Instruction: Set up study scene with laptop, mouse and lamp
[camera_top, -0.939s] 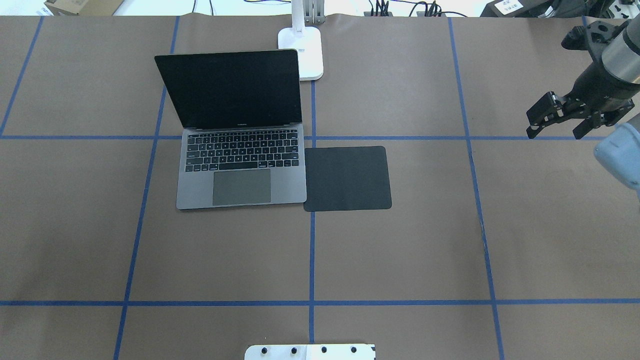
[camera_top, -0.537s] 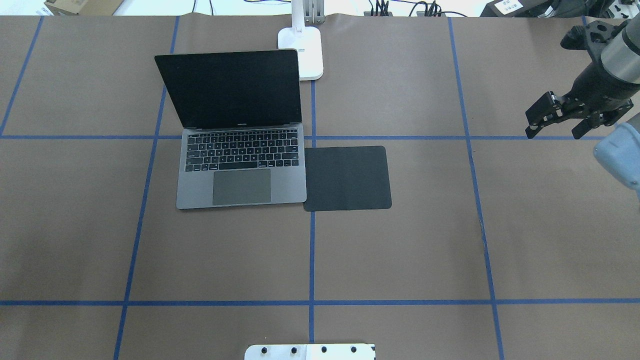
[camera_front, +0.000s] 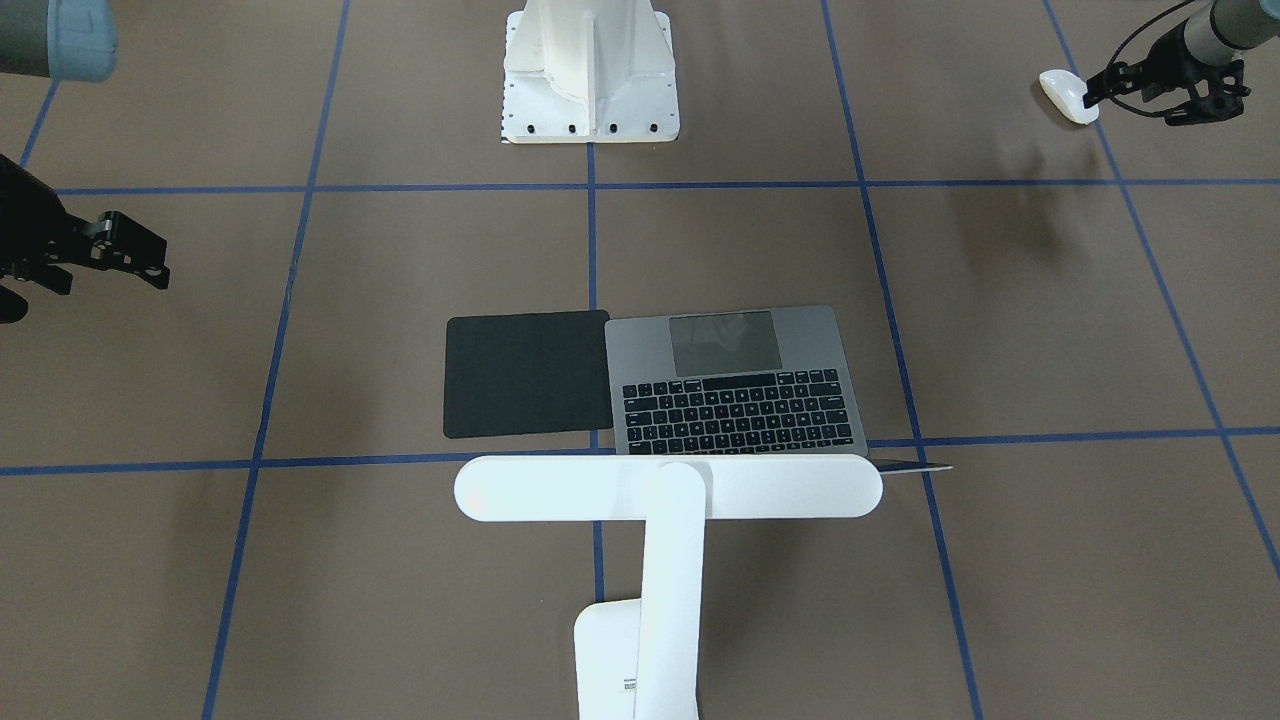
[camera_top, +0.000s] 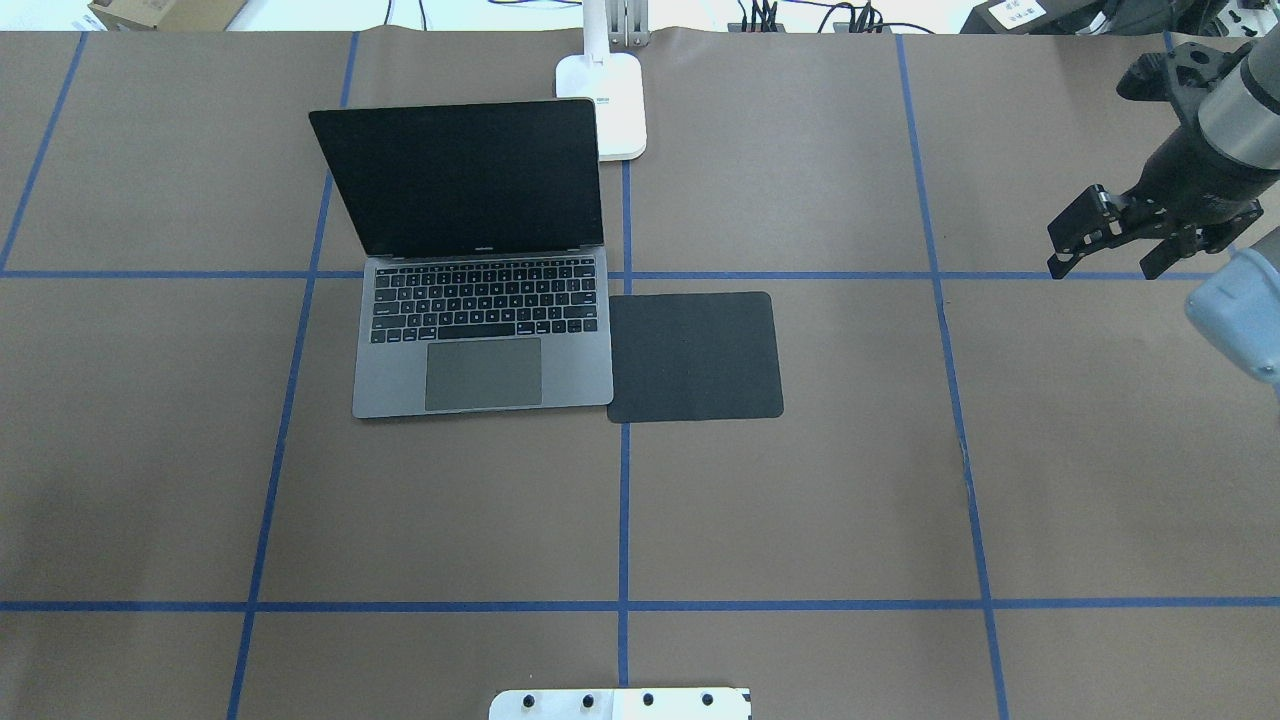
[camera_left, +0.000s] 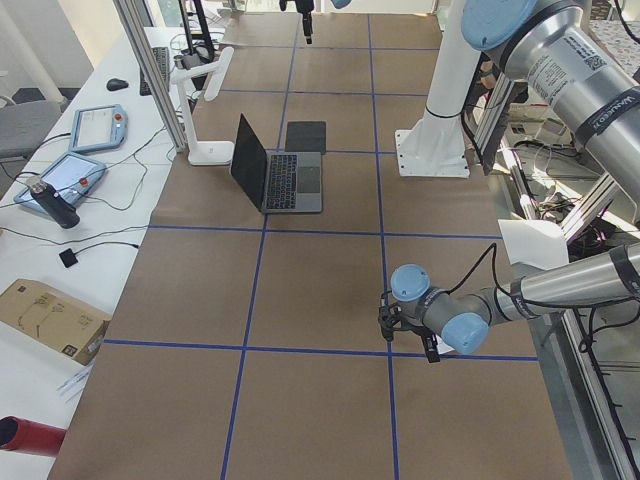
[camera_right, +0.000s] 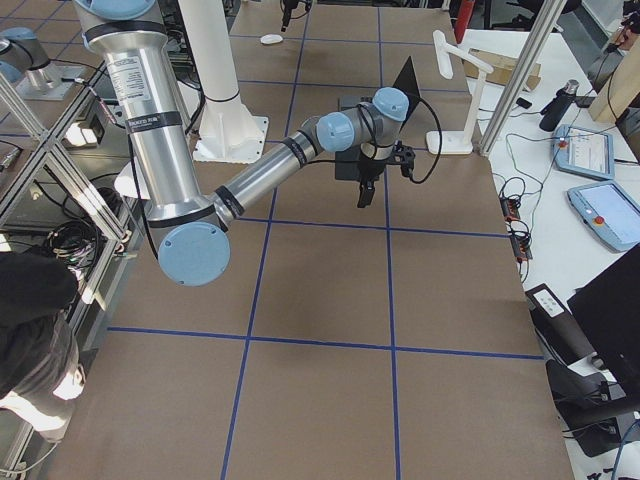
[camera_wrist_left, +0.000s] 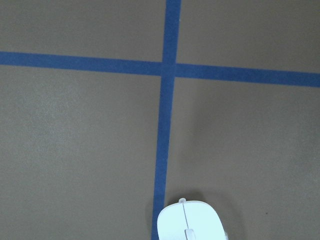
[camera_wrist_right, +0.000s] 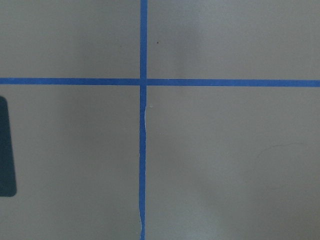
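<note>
Brown paper-covered table with blue tape grid (camera_top: 800, 500): runs past every edge of the overhead view but the top. Left arm: shows only in the front-facing and side views.

White flanged bolted pedestal (camera_front: 590, 70): cut off by the top edge of the front-facing view.

Slim space-grey metal laptop (camera_top: 480, 370): sits open left of the table's centre, lid up, screen dark. In the front-facing view, loses the rear of its keyboard deck behind the lamp bar.

White T-shaped desk lamp (camera_front: 668, 487): stands at the table's far edge, just behind the laptop's right rear corner. Overhead, shows base and lower stem only; head cut off by the frame.

Small glossy white oval mouse (camera_front: 1068, 96): lies on the paper on the robot's left, well apart from the laptop. Cut off by the bottom edge of the left wrist view, just right of a tape line.

Left gripper (camera_front: 1130, 108): hangs beside the mouse with fingers spread, clasping nothing. One fingertip overlaps the mouse's edge in that view; contact impossible to judge.

Right gripper (camera_top: 1104, 268): hovers over a tape line at the table's right side, fingers wide apart, nothing between them.

Square black mat (camera_top: 695, 357): lies flat, touching the laptop's right edge. Off the table's far side: two handheld control tablets (camera_left: 70, 175) and a cardboard box (camera_left: 50, 315).
</note>
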